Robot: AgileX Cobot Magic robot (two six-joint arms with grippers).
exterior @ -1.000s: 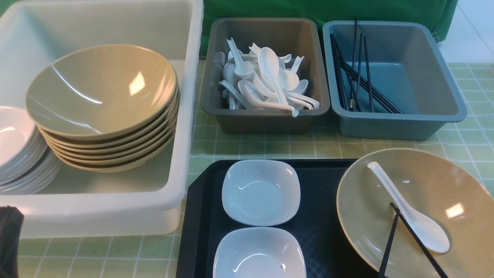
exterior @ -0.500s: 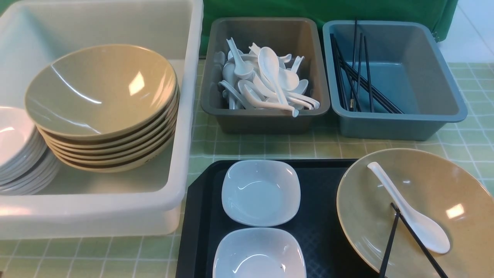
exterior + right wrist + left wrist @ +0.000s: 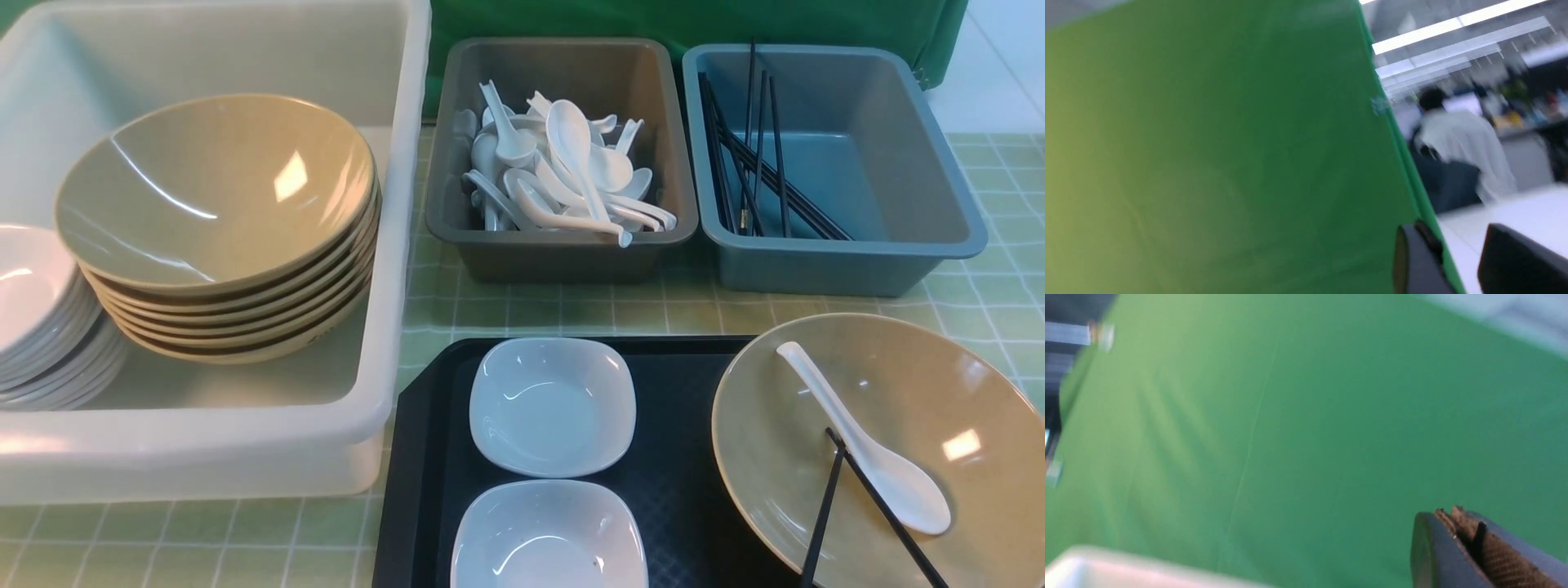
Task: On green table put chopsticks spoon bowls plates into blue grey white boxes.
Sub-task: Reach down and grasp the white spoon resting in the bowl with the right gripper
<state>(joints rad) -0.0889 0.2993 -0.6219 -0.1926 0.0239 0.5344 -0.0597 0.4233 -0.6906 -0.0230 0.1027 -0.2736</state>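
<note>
Overhead, the robot's left gripper (image 3: 1457,516) presses its fingertips together with nothing between them, against a backdrop of green cloth (image 3: 1310,416) in the left wrist view. The right gripper (image 3: 1457,234) stands parted, a gap showing between its two fingers, its grasp empty and touching nothing in the right wrist view. Neither claw appears in the front view, where the tableware is spread across a green checked tablecloth (image 3: 220,539).

A black tray (image 3: 678,457) carries two squarish white dishes (image 3: 553,408), one nearer the robot than the other, beside a large tan bowl (image 3: 939,392) at right. Inside that bowl lie a white soup spoon (image 3: 898,482) and a pair of black chopsticks (image 3: 890,514), their upper ends crossing next to the spoon.

At left, a big white bin (image 3: 351,441) holds a tilted stack of tan bowls (image 3: 216,196) alongside white dishes piled in stacks (image 3: 33,286), partly cut off by the picture's edge. Beyond the tray, a heap of white spoons (image 3: 571,163) fills a grey-brown box (image 3: 563,261), and just to its right more black chopsticks (image 3: 775,163) lean and lie in a blue-grey box (image 3: 833,269).
</note>
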